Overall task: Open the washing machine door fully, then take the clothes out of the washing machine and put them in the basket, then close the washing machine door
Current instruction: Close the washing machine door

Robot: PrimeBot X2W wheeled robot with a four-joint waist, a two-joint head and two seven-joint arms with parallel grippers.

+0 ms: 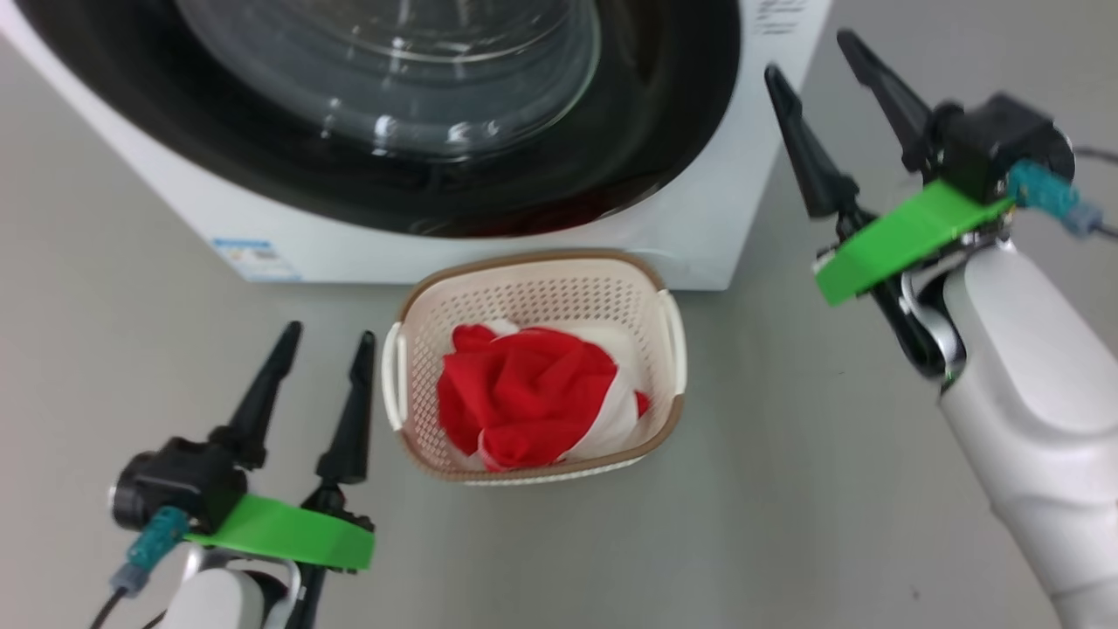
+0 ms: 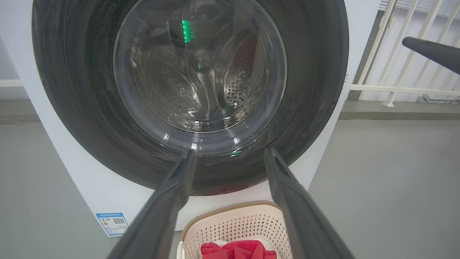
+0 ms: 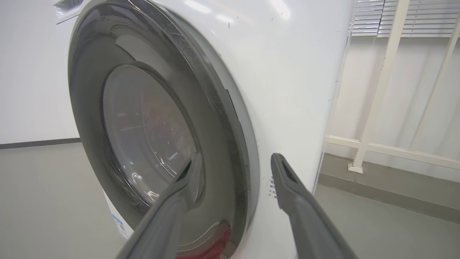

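Sitting on the grey floor [image 1: 786,489] just in front of the washing machine [image 1: 716,236] in the head view, the basket [image 1: 524,262] holds the clothes [image 1: 524,393], a red bundle with white parts. The washing machine door [image 1: 655,131] fills the top of that view. The left claw [image 1: 329,334] hovers just beside the basket's left handle, its fingers wide apart and empty. The right claw [image 1: 810,54] is raised near the machine's right corner, spread wide and holding nothing. In the left wrist view, the left claw [image 2: 230,151] points at the lower edge of the door's glass, through which the perforated steel drum [image 2: 187,97] shows. The basket [image 2: 233,216] with the clothes [image 2: 237,250] sits at the bottom edge, and a blue label sticker [image 2: 112,223] marks the machine's lower front. In the right wrist view, the door [image 3: 215,118] lies flat against the machine's front, seen from the side. The right claw [image 3: 236,158] is open and empty, its fingers framing the door's rim.
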